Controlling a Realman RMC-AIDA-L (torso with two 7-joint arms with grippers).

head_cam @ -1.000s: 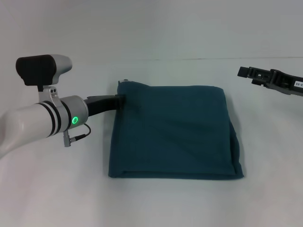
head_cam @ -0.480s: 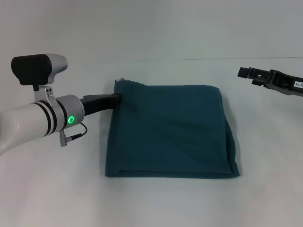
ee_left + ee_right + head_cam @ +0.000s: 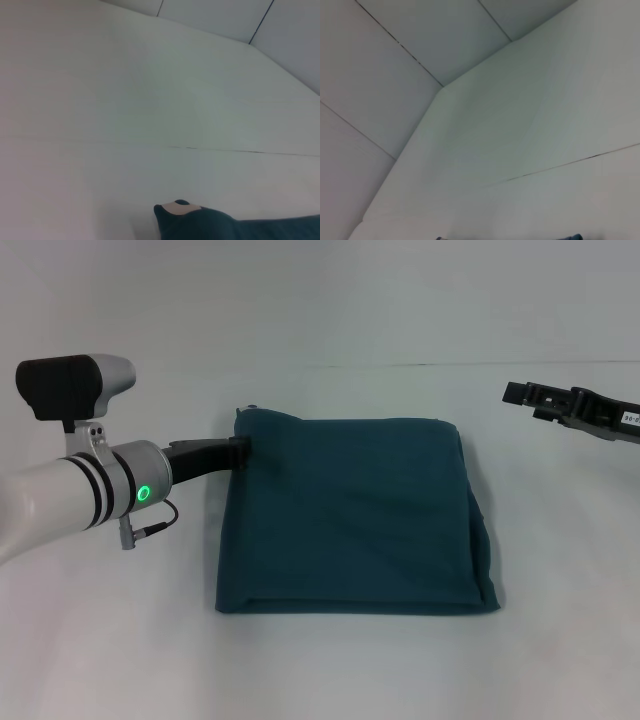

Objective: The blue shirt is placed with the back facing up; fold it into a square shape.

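Observation:
The blue shirt (image 3: 355, 515) lies on the white table as a folded, roughly square stack, plain side up, with layered edges along its near and right sides. My left gripper (image 3: 241, 451) comes in from the left and is shut on the shirt's far-left corner. In the left wrist view that corner (image 3: 235, 226) shows bunched up, with a pale patch on top. My right gripper (image 3: 512, 393) hovers off to the far right, apart from the shirt and holding nothing.
The white table (image 3: 330, 670) spreads all around the shirt. A thin seam (image 3: 420, 364) runs across it behind the shirt. No other objects are in view.
My left arm has drawn back to the left, and the whole folded shirt has slid a little left with it. The right arm has not moved.

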